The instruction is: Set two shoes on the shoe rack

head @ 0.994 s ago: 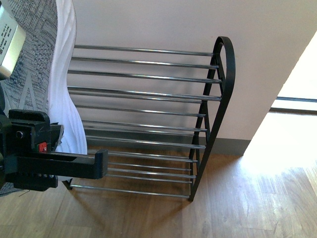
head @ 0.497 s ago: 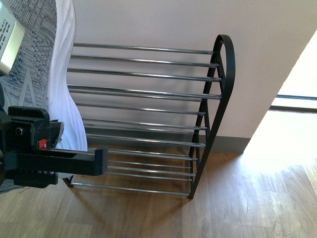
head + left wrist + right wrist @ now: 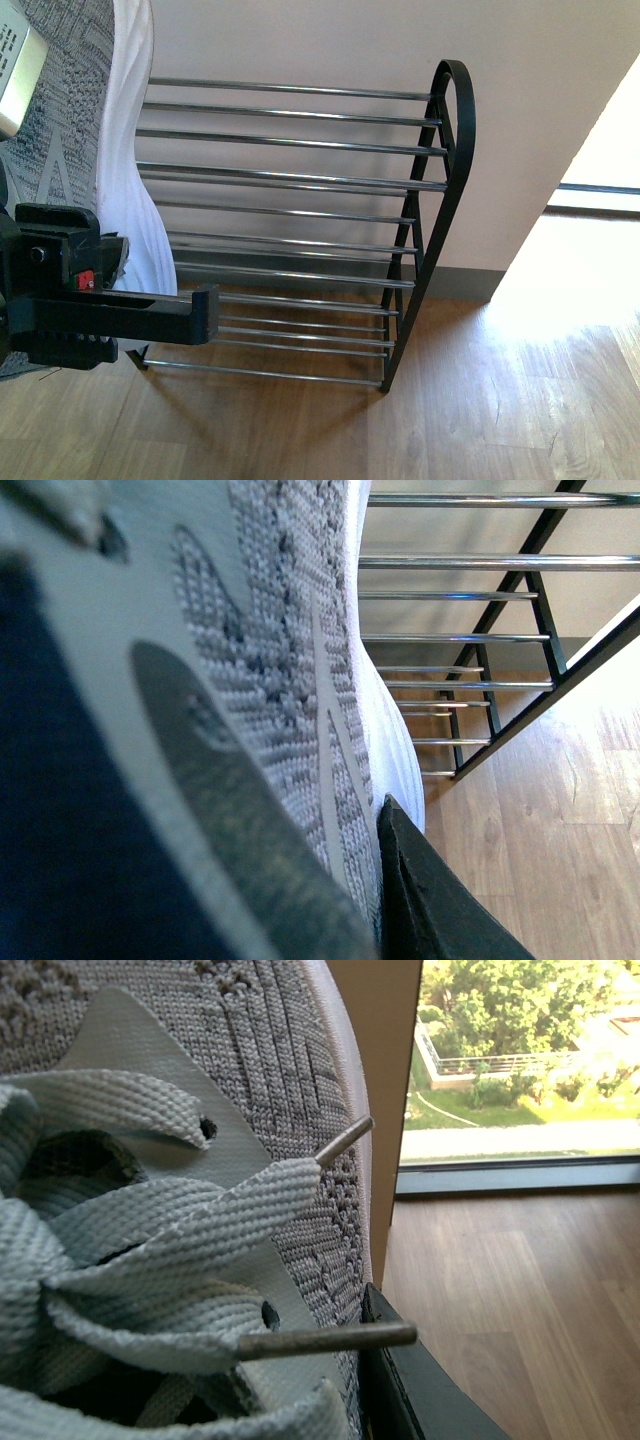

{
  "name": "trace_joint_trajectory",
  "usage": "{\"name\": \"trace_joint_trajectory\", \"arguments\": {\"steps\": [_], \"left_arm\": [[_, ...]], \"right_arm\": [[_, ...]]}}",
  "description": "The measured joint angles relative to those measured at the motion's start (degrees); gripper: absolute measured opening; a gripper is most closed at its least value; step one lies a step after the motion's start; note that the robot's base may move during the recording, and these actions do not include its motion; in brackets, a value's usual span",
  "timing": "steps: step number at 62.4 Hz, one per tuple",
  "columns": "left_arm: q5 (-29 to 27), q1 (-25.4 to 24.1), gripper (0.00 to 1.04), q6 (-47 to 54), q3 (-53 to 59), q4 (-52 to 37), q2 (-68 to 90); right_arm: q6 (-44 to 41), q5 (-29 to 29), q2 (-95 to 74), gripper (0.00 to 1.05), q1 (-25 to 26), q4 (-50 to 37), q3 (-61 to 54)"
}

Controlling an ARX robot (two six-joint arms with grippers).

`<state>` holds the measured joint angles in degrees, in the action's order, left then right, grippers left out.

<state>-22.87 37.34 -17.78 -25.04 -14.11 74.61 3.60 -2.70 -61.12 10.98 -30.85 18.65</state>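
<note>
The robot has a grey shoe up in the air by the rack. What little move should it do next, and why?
Probably carry the grey shoe across, over a rod shelf of the shoe rack. The left gripper holds it on end in front of the rack's left part, resting on no rod, and the rods in view are bare.

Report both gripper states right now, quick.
The left gripper is shut on a grey sneaker, held up beside the shoe rack.
The right gripper looks shut on the second sneaker; only one of its fingers shows.
</note>
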Motion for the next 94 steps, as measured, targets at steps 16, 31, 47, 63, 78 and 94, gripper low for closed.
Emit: {"name": "trace_joint_trajectory", "arguments": {"steps": [16,31,47,63,78,94], "left_arm": [[0.0,0.0,0.04,0.0,0.0,0.0,0.0],[0.0,0.0,0.04,0.0,0.0,0.0,0.0],[0.0,0.0,0.04,0.0,0.0,0.0,0.0],[0.0,0.0,0.04,0.0,0.0,0.0,0.0],[0.1,0.0,0.04,0.0,0.0,0.0,0.0],[0.0,0.0,0.04,0.0,0.0,0.0,0.0]], "right_arm": [[0.3,-7.5,-3.4,0.03,-12.6,14.7,13.0],[4.0,-11.3,-11.5,0.03,-20.6,26.8,26.8],[9.5,-17.3,-22.6,0.03,-24.5,38.8,41.1],[16.4,-20.1,-33.1,0.03,-25.7,48.1,53.2],[20.7,-21.6,-43.8,0.03,-26.0,55.1,64.6],[22.5,-21.6,-49.3,0.03,-26.4,59.7,71.3]]}}
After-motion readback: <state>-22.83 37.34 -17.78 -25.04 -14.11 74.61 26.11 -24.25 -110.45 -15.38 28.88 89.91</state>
